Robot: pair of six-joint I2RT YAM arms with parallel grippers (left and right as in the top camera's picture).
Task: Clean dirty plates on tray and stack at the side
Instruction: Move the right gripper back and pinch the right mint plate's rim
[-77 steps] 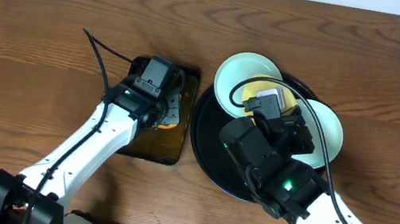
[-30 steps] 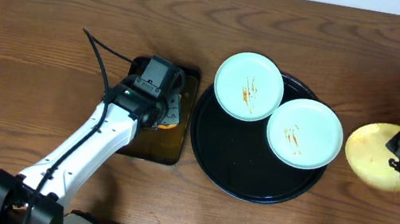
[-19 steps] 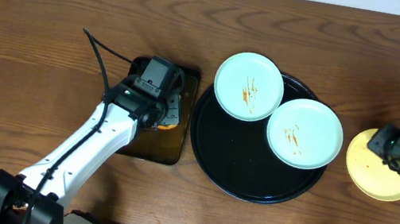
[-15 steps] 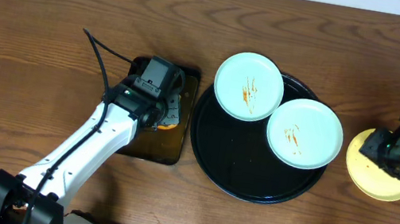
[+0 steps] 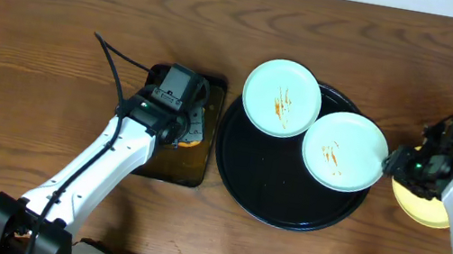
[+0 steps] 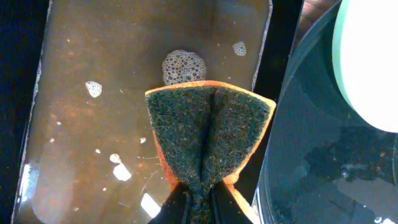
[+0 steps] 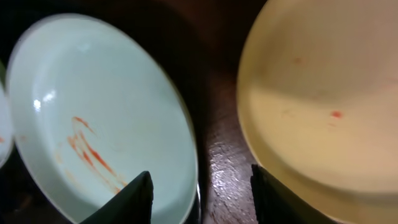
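Two mint-white plates with orange sauce smears sit on the round black tray (image 5: 270, 198): one at the back (image 5: 281, 97), one at the right (image 5: 345, 150), also seen in the right wrist view (image 7: 99, 118). The pale yellow plate (image 5: 425, 206) lies on the bare wood right of the tray, and shows in the right wrist view (image 7: 323, 106). My right gripper (image 5: 396, 163) is open and empty, its fingers (image 7: 202, 196) spanning the gap between the right mint plate's edge and the yellow plate. My left gripper (image 5: 179, 129) is shut on a folded green-orange sponge (image 6: 208, 130) over the rectangular tray.
The small rectangular black tray (image 5: 167, 165) holds brownish soapy water (image 6: 106, 112) left of the round tray. The round tray's rim (image 6: 280, 155) lies close to the sponge's right side. Bare wood tabletop (image 5: 39, 43) stretches to the left and back.
My right gripper let go of the yellow plate on the wood right of the tray, then moved left toward the right mint plate. The left arm has not moved.
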